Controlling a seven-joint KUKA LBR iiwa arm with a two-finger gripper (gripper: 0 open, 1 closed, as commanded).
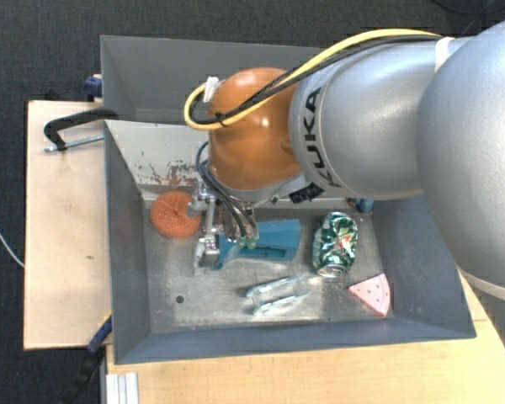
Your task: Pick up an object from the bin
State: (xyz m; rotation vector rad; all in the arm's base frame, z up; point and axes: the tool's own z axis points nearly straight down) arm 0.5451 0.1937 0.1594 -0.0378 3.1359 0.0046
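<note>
My gripper (217,247) hangs low in the middle of the bin, its metal fingers down at the left end of a flat teal blue piece (269,236). That left end lies right at the fingers; whether it sits between them I cannot make out. An orange round scrubby ball (174,214) lies just to the left of the gripper near the back wall. A clear crumpled plastic piece (278,293) lies on the floor in front of the gripper.
A green crushed drink can (335,243) stands to the right of the teal piece. A pink wedge with dark dots (371,294) lies in the front right corner. The arm and its orange cover hang over the back middle of the bin.
</note>
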